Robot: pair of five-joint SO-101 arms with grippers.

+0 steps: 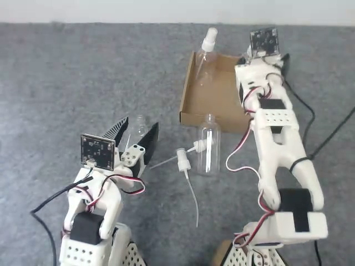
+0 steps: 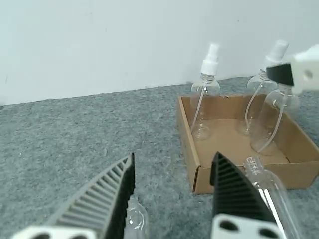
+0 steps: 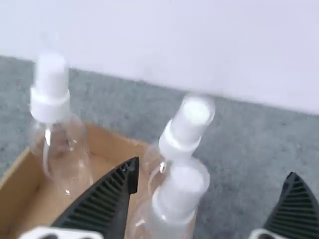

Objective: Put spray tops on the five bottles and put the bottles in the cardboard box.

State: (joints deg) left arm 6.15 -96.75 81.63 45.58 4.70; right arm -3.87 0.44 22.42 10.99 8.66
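Left pincer [image 1: 140, 124]: jaws partly open, released. An uncapped bottle [image 2: 134, 219] sits between them; I cannot tell whether it touches. A second uncapped bottle [image 1: 209, 148] lies on the table [image 1: 83, 72] just beside one jaw, with two loose spray tops [image 1: 183, 159] near it.

Right pincer [image 3: 213, 174]: jaws wide apart, grasping nothing, over the cardboard box [image 1: 213, 97]. Three capped bottles [image 2: 204, 99] stand in the box, the nearest between this pincer's jaws.

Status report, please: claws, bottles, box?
Left claw open around bare bottle. Right claw open over box, three topped bottles inside. Loose tops beside fifth bottle.
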